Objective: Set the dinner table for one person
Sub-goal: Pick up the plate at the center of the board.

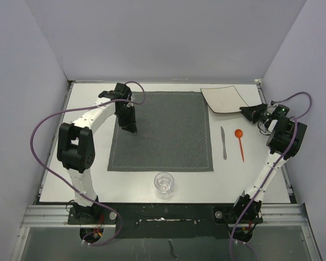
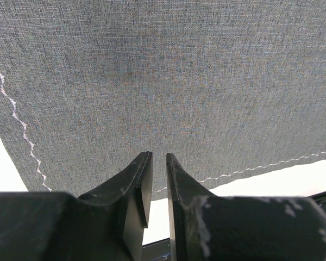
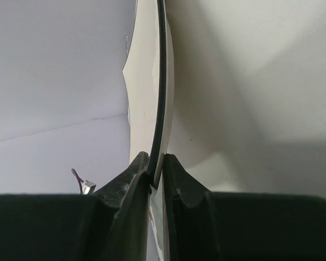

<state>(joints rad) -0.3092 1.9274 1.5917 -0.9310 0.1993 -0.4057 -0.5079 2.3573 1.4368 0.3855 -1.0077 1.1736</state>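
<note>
The dinner table (image 1: pixel 125 185) is a white tabletop with a dark grey stitched placemat (image 1: pixel 160 131) at its middle. My left gripper (image 1: pixel 128 124) points down at the mat's left part. In the left wrist view it (image 2: pixel 158 155) is shut to a narrow slit with nothing in it, over the placemat (image 2: pixel 163 70) near its stitched edge. My right gripper (image 1: pixel 254 113) is shut on the near right corner of a square white plate (image 1: pixel 224 99) at the back right. The right wrist view shows the plate (image 3: pixel 146 98) edge-on, its rim clamped in the gripper (image 3: pixel 156 163).
A metal knife (image 1: pixel 223 142) and an orange spoon (image 1: pixel 240 142) lie side by side right of the mat. A clear glass (image 1: pixel 163 182) stands near the front edge, below the mat. Grey walls enclose the table on three sides. Purple cables loop from both arms.
</note>
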